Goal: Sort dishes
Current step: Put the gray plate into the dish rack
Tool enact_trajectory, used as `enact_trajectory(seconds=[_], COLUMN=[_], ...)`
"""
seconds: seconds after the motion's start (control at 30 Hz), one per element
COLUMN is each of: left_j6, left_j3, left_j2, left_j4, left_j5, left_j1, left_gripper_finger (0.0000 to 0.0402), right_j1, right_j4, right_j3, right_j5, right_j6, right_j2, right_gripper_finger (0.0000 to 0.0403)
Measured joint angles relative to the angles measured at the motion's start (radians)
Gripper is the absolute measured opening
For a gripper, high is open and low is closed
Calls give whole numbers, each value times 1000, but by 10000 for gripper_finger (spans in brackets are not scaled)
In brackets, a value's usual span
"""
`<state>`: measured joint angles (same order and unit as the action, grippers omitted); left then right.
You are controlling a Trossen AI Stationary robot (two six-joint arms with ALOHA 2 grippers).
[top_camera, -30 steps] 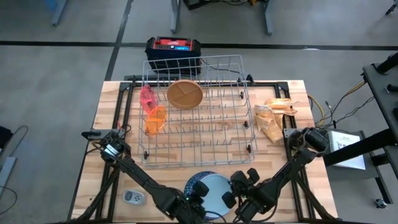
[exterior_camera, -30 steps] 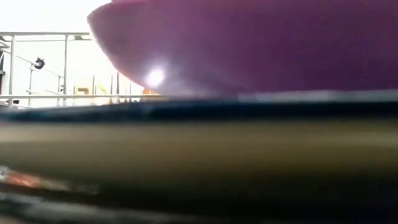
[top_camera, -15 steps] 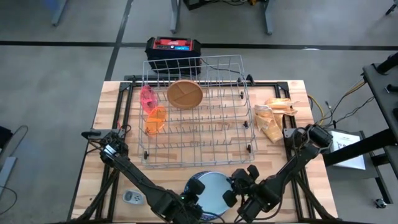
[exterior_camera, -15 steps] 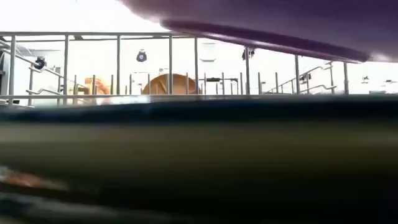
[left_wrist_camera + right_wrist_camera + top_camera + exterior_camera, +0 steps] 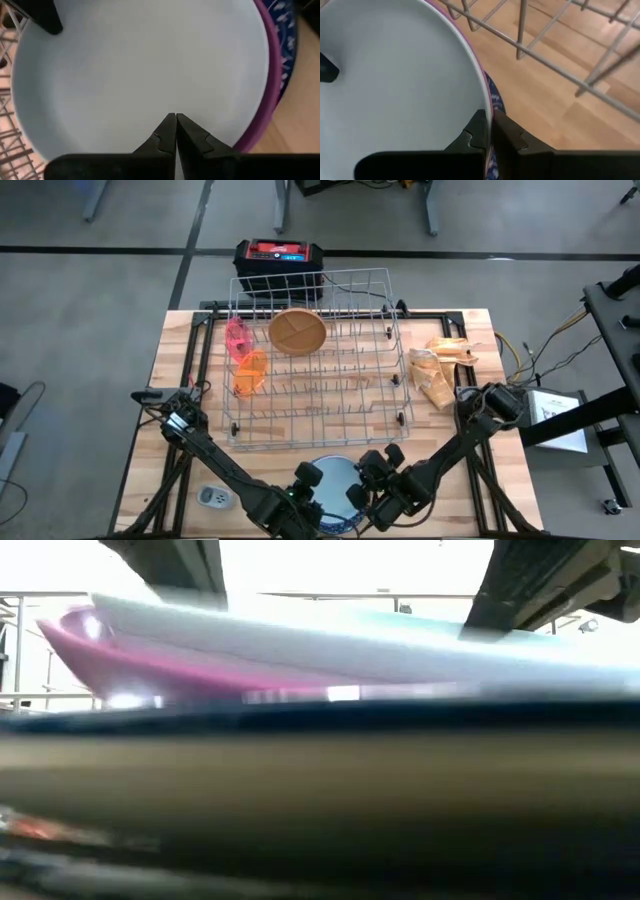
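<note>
A white plate [image 5: 335,480] lies in a purple plate [image 5: 120,665] over a blue speckled plate [image 5: 286,30] at the table's near edge. In the low view the white plate [image 5: 330,640] is tilted, its left side higher. My left gripper [image 5: 308,478] is shut at the plate's left side. My right gripper [image 5: 361,476] is shut on its right rim. A brown divided plate [image 5: 297,331], an orange cup [image 5: 250,372] and a pink cup [image 5: 237,335] stand in the wire rack [image 5: 330,395]. My left gripper comes from above, and its shut fingertips [image 5: 170,125] are on the white plate's upper face [image 5: 150,90] near its left rim. I cannot tell whether they press it. My right gripper pinches the white plate's right rim [image 5: 481,100], one finger inside the plate and one outside. The purple plate's edge [image 5: 486,85] runs into the same gap. The fingers slant down from the right.
The wire rack stands just beyond the plates; its bars [image 5: 545,55] are close to my right gripper. A small grey-white device [image 5: 213,497] lies near left. Crumpled brown paper [image 5: 440,370] lies at the right, and a black and red box [image 5: 278,258] stands behind the rack.
Both grippers have shifted a little toward the far edge and the left with the plates. In the low view the purple plate rose off the blue plate and out of the top of the picture; now it shows lower and farther off, with the white plate tilted in it.
</note>
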<state>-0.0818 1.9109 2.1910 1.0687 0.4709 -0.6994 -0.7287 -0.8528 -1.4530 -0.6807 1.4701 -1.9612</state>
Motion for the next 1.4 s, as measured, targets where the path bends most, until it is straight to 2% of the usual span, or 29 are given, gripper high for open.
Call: enact_trajectory(seconds=[0.17,0.43,0.67,0.77,0.87,0.93,1.03,1.1,1.2,1.4], left_j6=[-28,-36,-21,-17,-15,-12,-6,-6,-6,-12], left_j3=[-57,-105,-19,17,43,52,59,59,59,59], left_j2=[-1,-1,-13,-13,-12,-12,-12,-12,-13,-13], left_j4=[-22,-55,6,28,34,35,36,39,39,41], left_j5=[0,17,43,43,43,43,43,43,44,44], left_j1=[0,0,-12,-15,-15,-15,-16,-17,-18,-18], left_gripper_finger=[0,0,0,0,0,0,0,0,0,0], right_j1=[16,28,29,18,27,19,18,9,11,17], right_j4=[23,27,31,68,85,69,79,58,80,69], right_j3=[1,1,1,1,-3,3,-3,1,-1,1], right_j5=[-2,8,23,-60,50,-15,-6,-55,11,52], right_j6=[-54,-81,-89,-87,-156,-130,-134,-110,-127,-119], right_j2=[0,0,2,2,4,4,10,11,11,11], right_gripper_finger=[27,5,6,5,2,2,1,1,1,17])
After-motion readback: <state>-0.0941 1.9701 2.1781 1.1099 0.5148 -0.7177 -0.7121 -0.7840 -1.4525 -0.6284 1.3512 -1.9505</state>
